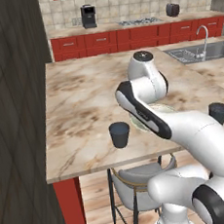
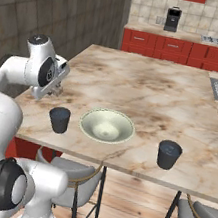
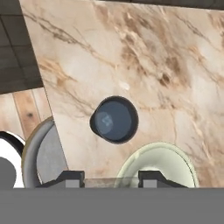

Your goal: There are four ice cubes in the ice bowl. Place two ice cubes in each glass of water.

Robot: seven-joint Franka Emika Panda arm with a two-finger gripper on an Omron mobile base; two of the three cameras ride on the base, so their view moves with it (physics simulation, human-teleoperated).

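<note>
My gripper (image 3: 111, 179) is shut on a translucent ice cube (image 3: 111, 183) that spans the gap between its two fingertips. It hangs above the counter, a little beyond the left glass of water (image 3: 114, 119) (image 2: 59, 119) (image 1: 119, 134). A pale bluish patch shows inside that glass. The ice bowl (image 3: 175, 162) (image 2: 107, 126) sits just right of this glass, and I see no cubes in it. The second glass of water (image 2: 168, 154) (image 1: 219, 112) stands right of the bowl. In the right base view the gripper (image 2: 57, 91) is up and left of the left glass.
The marble counter (image 2: 150, 88) ends close in front of the glasses, with grey stools (image 2: 76, 176) tucked under its edge. A sink (image 1: 200, 51) lies at the far right. A coffee machine (image 1: 88, 16) and a toaster (image 1: 172, 9) stand on the back counter.
</note>
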